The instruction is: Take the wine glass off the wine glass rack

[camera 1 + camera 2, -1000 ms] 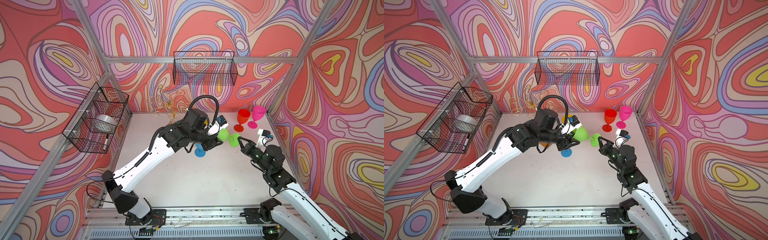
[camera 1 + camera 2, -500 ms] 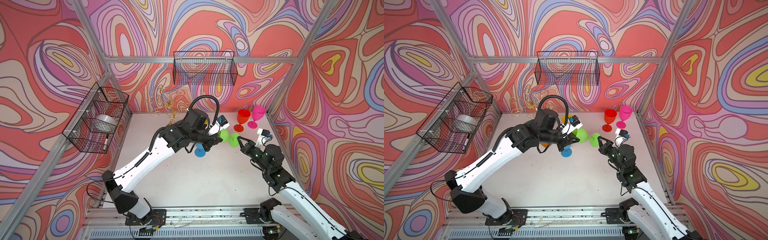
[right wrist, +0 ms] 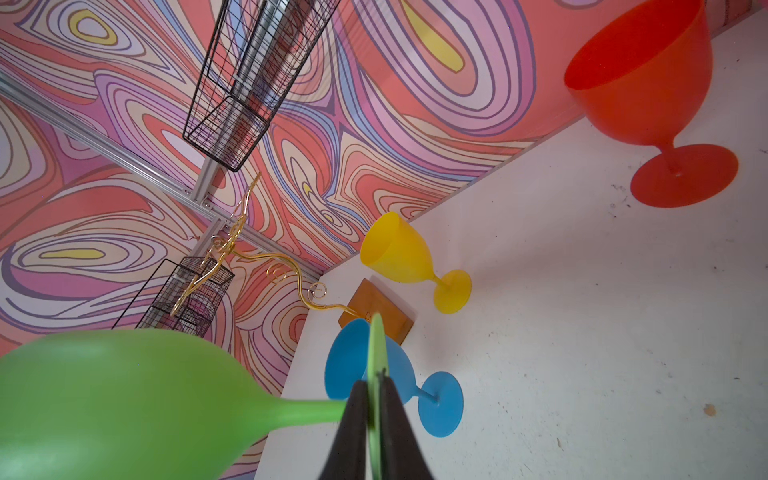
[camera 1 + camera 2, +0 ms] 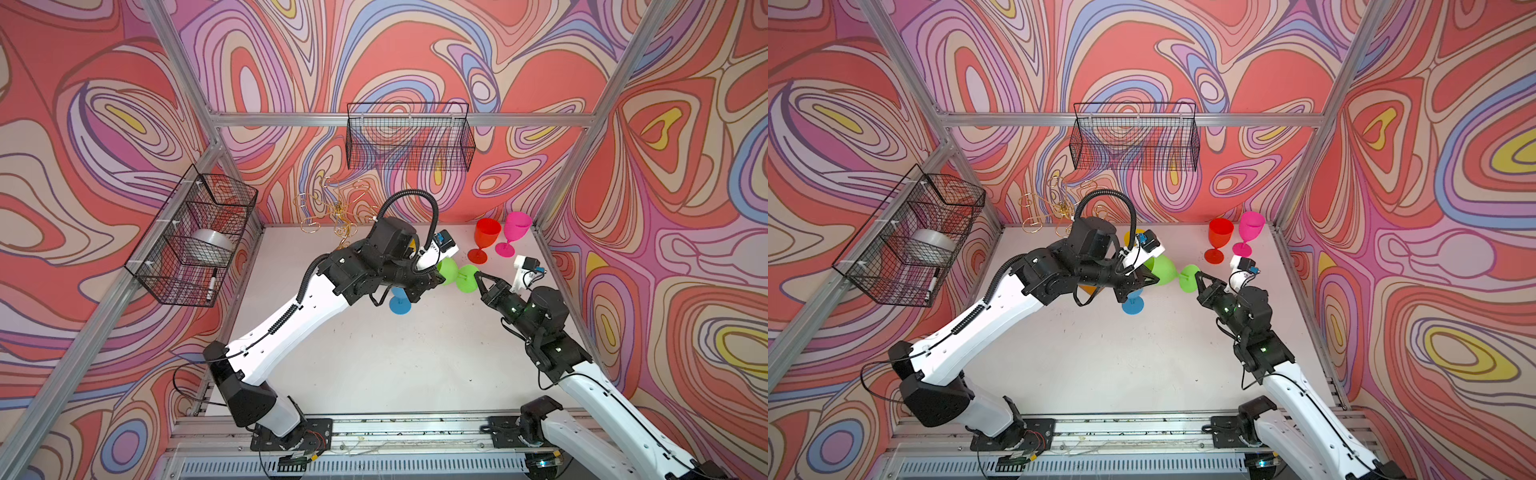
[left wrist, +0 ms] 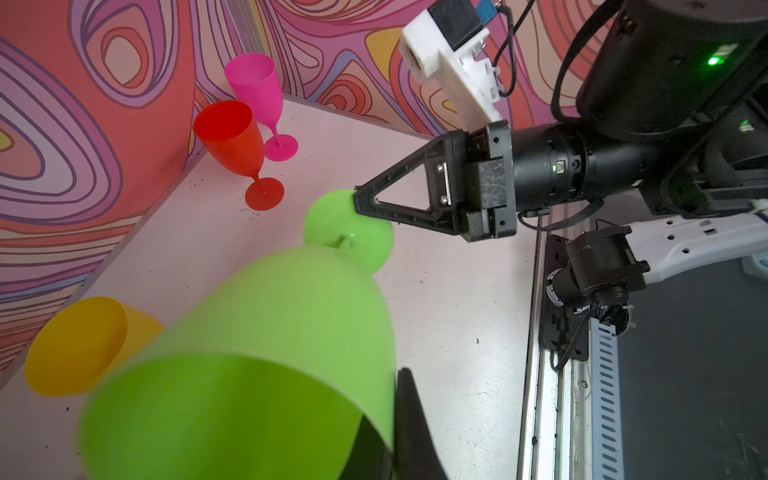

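Both top views look down on the whole scene; wrist views sit close, sharing the green glass (image 5: 270,332) (image 3: 104,395).

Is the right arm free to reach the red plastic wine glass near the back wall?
Probably not yet: the right gripper pinches the foot of the green plastic wine glass. Once it lets go, the red plastic wine glass stands close by, with nothing between.

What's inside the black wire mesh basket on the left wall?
The black wire mesh basket holds a silvery roll in its middle section and a white, black-capped pen at its near end. Whatever lies under the roll is hidden.
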